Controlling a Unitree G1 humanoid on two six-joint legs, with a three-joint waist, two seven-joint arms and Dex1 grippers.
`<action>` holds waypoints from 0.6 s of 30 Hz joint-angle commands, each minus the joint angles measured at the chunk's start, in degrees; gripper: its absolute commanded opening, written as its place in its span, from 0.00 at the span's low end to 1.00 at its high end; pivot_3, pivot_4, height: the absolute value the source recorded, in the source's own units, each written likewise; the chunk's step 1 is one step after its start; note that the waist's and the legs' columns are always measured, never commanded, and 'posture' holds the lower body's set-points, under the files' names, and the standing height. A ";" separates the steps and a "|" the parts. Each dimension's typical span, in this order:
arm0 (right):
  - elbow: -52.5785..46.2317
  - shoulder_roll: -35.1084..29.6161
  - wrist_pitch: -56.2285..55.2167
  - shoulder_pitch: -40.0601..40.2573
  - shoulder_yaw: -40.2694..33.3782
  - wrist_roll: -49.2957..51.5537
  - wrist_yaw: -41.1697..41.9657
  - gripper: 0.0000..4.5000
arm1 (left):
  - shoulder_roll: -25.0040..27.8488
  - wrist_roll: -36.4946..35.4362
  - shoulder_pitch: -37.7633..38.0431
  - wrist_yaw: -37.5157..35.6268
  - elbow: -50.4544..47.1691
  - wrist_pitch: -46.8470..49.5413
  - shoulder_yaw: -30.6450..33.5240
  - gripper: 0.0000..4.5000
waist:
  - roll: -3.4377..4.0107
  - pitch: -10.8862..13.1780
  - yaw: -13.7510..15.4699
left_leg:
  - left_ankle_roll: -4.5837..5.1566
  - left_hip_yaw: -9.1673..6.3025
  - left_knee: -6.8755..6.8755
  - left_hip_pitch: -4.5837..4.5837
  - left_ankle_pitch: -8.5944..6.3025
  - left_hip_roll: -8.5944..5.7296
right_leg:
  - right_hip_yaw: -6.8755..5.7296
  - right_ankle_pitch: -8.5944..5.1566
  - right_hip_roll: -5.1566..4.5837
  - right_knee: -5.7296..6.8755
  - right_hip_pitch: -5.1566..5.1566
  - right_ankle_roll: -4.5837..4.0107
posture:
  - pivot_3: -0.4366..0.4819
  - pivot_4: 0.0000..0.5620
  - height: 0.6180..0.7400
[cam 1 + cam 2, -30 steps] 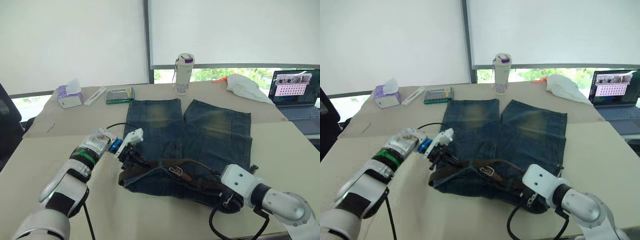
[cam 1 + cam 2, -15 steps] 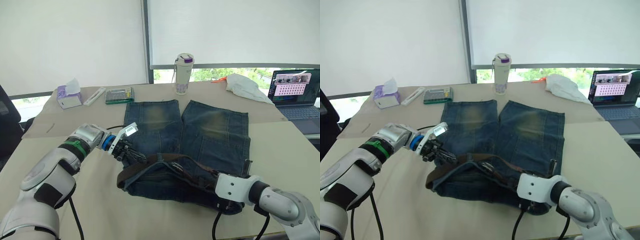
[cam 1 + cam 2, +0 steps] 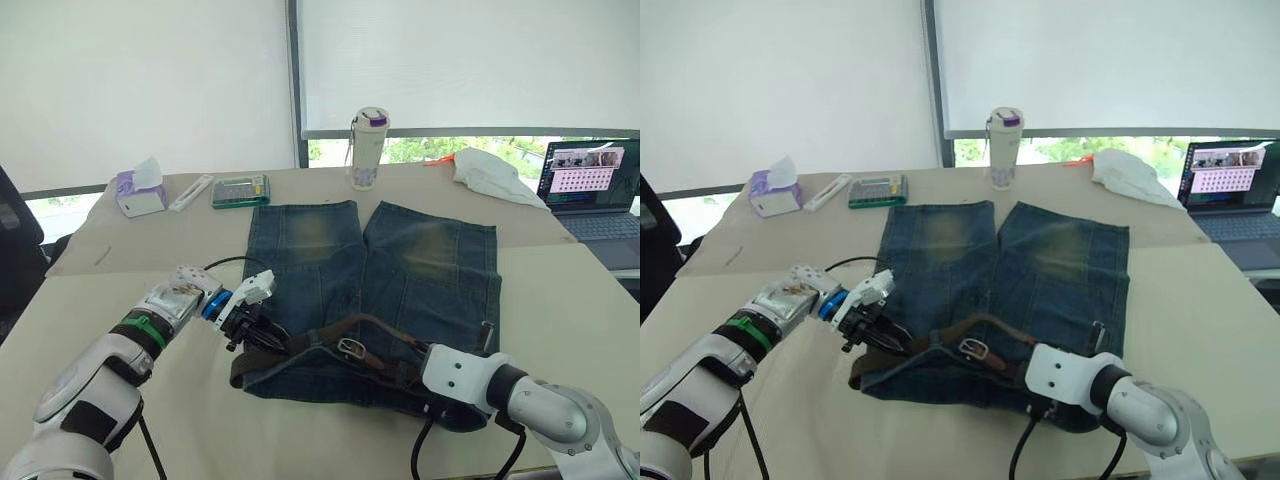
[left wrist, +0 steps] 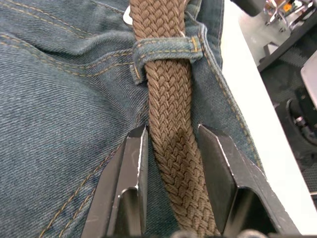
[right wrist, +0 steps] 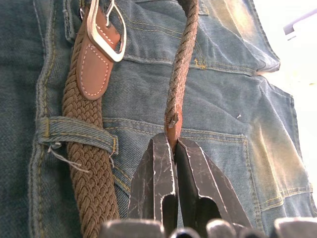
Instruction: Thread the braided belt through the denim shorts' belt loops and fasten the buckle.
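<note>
The denim shorts (image 3: 400, 270) lie flat on the table with the waistband nearest me. The braided belt (image 3: 300, 343) runs along the waistband. It passes under a belt loop (image 4: 166, 49) just ahead of my left gripper (image 4: 171, 148), whose fingers (image 4: 133, 168) stand part open on either side of the strap at the waistband's left end (image 3: 255, 325). The silver buckle (image 3: 350, 347) lies mid-waistband, next to another belt loop (image 5: 74, 134). My right gripper (image 5: 173, 144) is shut on the belt's leather tip, and the strap arches up from it over the shorts.
Beyond the shorts stand a bottle (image 3: 367, 148), a tissue pack (image 3: 138, 190), a calculator (image 3: 239, 189) and a white cloth (image 3: 492, 172). A laptop (image 3: 590, 185) sits at the far right. Black cables trail from both wrists near the front table edge.
The waistband, lifted half a second ago, has dropped back flat and the buckle lies on top again. My left gripper has come nearer with it. The right gripper keeps the belt tip.
</note>
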 commanded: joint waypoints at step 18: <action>-3.24 0.46 -0.30 0.97 -2.52 0.15 1.34 0.00 | 2.25 -2.48 -4.27 -0.59 0.40 10.07 -4.67 0.01 | 0.01 -0.01 -0.05 | 0.04 -0.02 0.01 0.01 -0.02 -0.04 | -0.04 -0.01 0.03 0.03 0.02 0.01 | 0.48 0.27 1.00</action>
